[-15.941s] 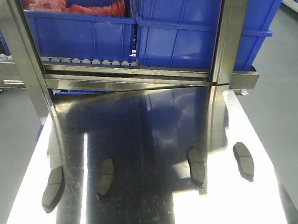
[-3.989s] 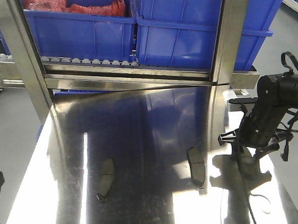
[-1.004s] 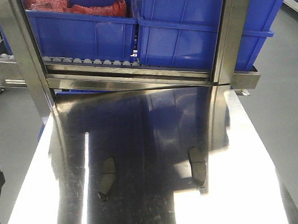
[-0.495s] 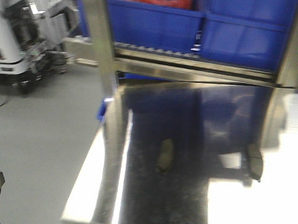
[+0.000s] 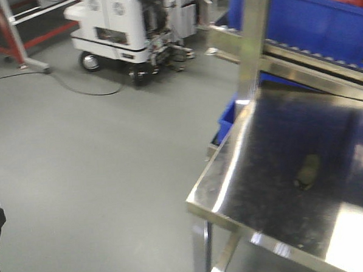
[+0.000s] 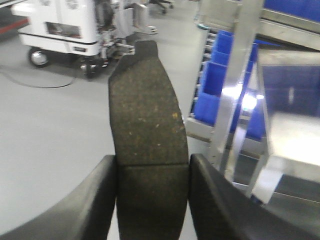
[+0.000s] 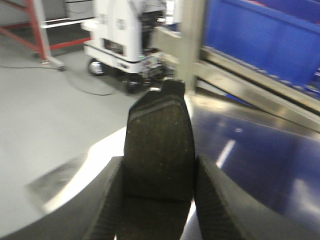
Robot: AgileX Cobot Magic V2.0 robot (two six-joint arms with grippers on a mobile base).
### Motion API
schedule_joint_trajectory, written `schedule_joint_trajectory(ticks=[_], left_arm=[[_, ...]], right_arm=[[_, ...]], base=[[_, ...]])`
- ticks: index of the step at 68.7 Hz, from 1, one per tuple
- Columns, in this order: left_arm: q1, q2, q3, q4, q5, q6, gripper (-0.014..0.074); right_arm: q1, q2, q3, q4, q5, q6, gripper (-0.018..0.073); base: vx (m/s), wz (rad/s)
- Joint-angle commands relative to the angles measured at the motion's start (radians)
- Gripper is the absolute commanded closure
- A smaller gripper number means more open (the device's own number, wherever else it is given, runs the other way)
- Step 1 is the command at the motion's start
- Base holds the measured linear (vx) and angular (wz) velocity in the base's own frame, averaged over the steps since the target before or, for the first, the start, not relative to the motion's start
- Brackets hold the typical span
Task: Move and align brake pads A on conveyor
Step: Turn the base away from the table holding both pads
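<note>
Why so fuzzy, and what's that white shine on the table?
Front-facing view: all smeared, the lying pad a soft blob on the steel table, glare along its edge. Left wrist view: the left-held pad sharper, background soft. Right wrist view: the right-held pad fairly sharp, background blurry, white glare beside it.

No legible text anywhere

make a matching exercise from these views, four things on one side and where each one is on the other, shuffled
Things:
1. speckled brownish pad
2. finely textured dark pad
3. blurred pad in the front view
4. white wheeled machine

Places:
A. standing on the grey floor
B. lying on the steel tabletop
C. clamped in the left gripper
D. clamped in the right gripper

Pairs: 1-C, 2-D, 3-B, 4-A
</note>
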Motion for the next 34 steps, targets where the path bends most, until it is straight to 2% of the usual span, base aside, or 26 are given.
schedule_joint_trajectory(ticks=[1,34], left_arm=[[-0.002,-0.001,-0.029,0.001,-0.097,-0.001,0.0603],[-0.002,-0.001,-0.029,0.001,-0.097,-0.001,0.0603]], right_arm=[[-0.002,0.007,-0.031,0.005,-0.096,-0.011,0.0564],[-0.002,0.007,-0.031,0.005,-0.096,-0.011,0.0564]], base=[[-0.18,0.64],[-0.18,0.7]])
